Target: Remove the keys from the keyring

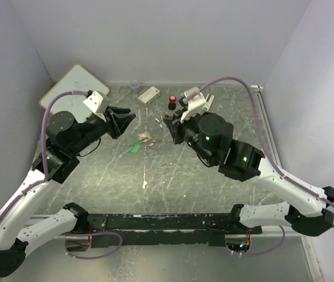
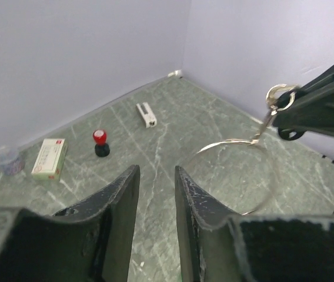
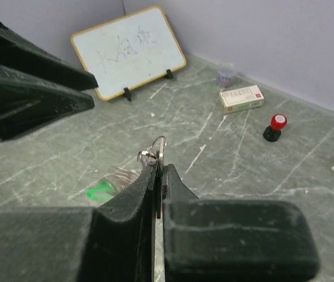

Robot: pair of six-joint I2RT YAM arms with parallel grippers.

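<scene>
Inspecting the grip first: found right pincer [image 3: 158,169] clenched on the small linked loops of the keyring [image 3: 149,155], held up off the tabletop [image 1: 202,188], with the large loop [image 2: 224,143] hanging below and, seen from the left wrist, bare where it shows. Found left pincer [image 2: 156,173] released, jaws a little apart with nothing between, hovering just beside that large loop. Located the keys [image 1: 148,138] fanned in the air between the two arms, green head [image 3: 101,191] alongside and blurred. Could not trace any wire joining them to the ring, but judged them likely still on it, without certainty. Rated the keyring light, thin and springy, shiny enough to slip or swivel in a pinch; best taken across the doubled coil of a small loop, as at present, not on the single strand. Rated the keys light, stiff and hanging loose, hard to hold by the blade; best pinched edge-on at the thicker plastic head. Noted a risk of skidding on the smooth, stone-patterned surface.
</scene>
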